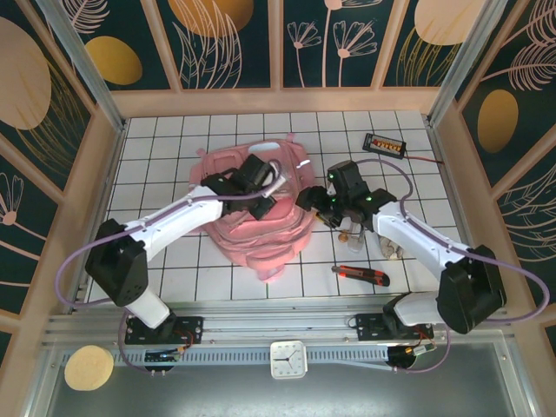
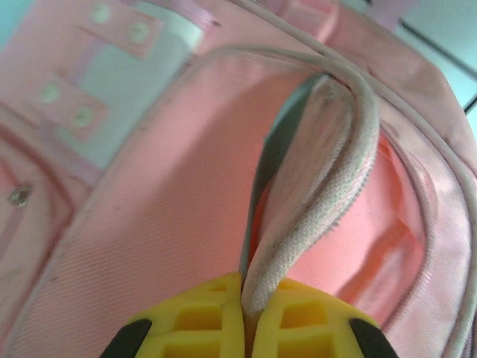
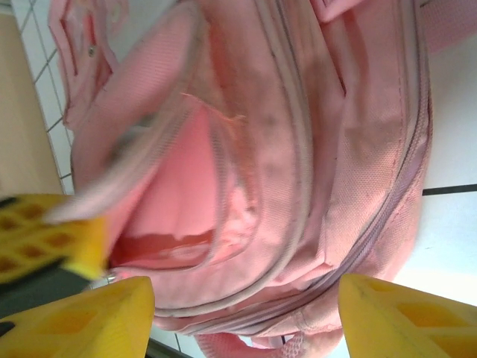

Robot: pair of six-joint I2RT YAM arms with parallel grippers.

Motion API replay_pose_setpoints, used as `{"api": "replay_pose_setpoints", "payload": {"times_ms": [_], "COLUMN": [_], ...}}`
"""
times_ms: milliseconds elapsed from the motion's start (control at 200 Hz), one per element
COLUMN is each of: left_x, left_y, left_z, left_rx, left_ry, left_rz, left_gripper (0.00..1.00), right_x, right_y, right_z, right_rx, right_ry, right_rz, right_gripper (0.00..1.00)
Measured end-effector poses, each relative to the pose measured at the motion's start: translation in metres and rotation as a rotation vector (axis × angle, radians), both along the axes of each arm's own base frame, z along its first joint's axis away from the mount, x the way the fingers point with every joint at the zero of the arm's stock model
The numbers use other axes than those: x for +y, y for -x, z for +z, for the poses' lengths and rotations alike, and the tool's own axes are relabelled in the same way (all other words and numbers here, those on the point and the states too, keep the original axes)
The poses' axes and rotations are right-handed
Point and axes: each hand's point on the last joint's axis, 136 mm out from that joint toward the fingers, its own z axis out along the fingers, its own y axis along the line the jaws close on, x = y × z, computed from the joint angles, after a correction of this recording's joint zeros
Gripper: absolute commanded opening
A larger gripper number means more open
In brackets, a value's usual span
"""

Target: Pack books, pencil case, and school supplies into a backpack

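Now, your left end effector (image 2: 244, 317) was pressed together, pinching a white-trimmed edge of the backpack (image 1: 261, 239), which lay near the middle of the worktop (image 1: 174, 139). Your right end effector (image 3: 246, 309) stood spread just beside the backpack's side toward the right edge, holding nothing.

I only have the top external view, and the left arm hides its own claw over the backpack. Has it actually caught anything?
Observer: Yes. In the left wrist view the left claw is shut on the white trim of the backpack opening.
Operator: Is the opening gaping at all?
Observer: The right wrist view shows a gap under the lifted edge, with pink lining inside.
Operator: And the right claw?
Observer: The right claw is open, its fingers spread wide in front of the backpack.
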Motion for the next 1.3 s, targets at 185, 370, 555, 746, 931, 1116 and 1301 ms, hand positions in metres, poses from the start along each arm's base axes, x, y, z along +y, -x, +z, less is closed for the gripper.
{"api": "replay_pose_setpoints", "payload": {"times_ms": [185,370,555,746,931,1116,1301], "left_x": [0.003,0.008,0.013,0.033,0.044,0.046,0.045], "left_y": [-0.012,-0.009,-0.011,-0.024,-0.030,-0.020,-0.014], "left_z": [0.038,0.036,0.043,0.050,0.053,0.049,0.041], "left_rx": [0.025,0.083,0.107,0.147,0.196,0.187,0.184], "left_ry": [0.133,0.161,0.187,0.243,0.332,0.399,0.433], "left_rz": [0.082,0.144,0.208,0.296,0.331,0.316,0.311], "left_gripper": [0.00,0.00,0.00,0.00,0.00,0.00,0.00], "right_x": [0.021,0.046,0.057,0.060,0.055,0.044,-0.015], "right_y": [-0.003,-0.025,-0.052,-0.074,-0.086,-0.083,-0.074], "right_z": [-0.019,-0.014,-0.027,-0.038,-0.035,-0.003,0.096], "right_rx": [0.013,-0.042,-0.082,-0.155,-0.208,-0.287,-0.479], "right_ry": [0.069,0.104,0.182,0.269,0.269,0.219,0.123], "right_rz": [0.040,0.059,0.082,0.137,0.162,0.164,0.026], "right_gripper": [0.67,0.69,0.66,0.67,0.67,0.99,0.99]}}
